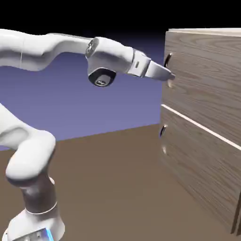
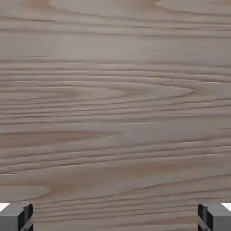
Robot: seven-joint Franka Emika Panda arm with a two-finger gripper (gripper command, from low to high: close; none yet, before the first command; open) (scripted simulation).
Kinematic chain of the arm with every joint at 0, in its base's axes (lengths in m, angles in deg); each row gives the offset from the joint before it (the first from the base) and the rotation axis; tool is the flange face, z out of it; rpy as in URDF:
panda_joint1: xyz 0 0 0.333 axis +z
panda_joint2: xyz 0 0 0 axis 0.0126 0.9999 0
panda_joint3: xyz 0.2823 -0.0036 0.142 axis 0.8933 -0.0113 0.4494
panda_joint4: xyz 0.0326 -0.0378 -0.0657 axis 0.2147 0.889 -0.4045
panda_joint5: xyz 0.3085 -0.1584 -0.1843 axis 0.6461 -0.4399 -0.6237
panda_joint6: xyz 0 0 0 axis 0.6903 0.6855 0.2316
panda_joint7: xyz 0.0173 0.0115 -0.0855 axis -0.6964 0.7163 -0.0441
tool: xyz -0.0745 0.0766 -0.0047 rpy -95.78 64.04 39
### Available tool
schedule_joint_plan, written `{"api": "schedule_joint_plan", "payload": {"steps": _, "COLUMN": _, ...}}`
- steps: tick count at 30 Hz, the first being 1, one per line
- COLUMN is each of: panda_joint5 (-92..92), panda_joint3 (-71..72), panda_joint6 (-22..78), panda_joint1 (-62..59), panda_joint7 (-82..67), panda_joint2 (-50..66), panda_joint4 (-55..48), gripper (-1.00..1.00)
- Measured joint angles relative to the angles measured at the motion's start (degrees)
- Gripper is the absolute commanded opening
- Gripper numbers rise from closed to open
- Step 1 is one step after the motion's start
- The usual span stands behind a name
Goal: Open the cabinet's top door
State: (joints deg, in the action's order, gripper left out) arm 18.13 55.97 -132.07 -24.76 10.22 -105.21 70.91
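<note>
The top door [image 1: 207,70] is the upper wood-grain panel of the cabinet [image 1: 202,155], which stands at the right of the exterior view, on the brown worktop [image 1: 113,188]. The door looks flush with the cabinet front, and a pale line [image 1: 197,124] splits it from the lower panel [image 1: 197,174]. Its short dark curved handle [image 1: 167,60] sits near the panel's left edge, high up. The lower panel carries its own small dark handle [image 1: 163,130] close to the same edge. The tool [image 1: 170,76] tilts down and reaches right to the door's left edge, its tip at the lower half of the top handle; whether it touches the wood or the handle cannot be told from this side. In the hand view, grey-brown grain of the door [image 2: 115,103] fills the whole picture, and the two grey fingertips [image 2: 16,217] sit far apart in the bottom corners with nothing between them but wood: the tool is released, spread wide and gripping nothing. The white arm [image 1: 52,47] stretches across from the left, its base [image 1: 33,221] at the lower left.
</note>
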Motion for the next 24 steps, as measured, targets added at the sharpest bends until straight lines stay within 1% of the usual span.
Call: {"api": "schedule_joint_plan", "payload": {"steps": 24, "panda_joint5": 59.8, "panda_joint3": 26.1, "panda_joint6": -0.5, "panda_joint1": -23.5, "panda_joint7": -40.2, "panda_joint2": -8.3, "panda_joint4": -15.9, "gripper": 0.0}}
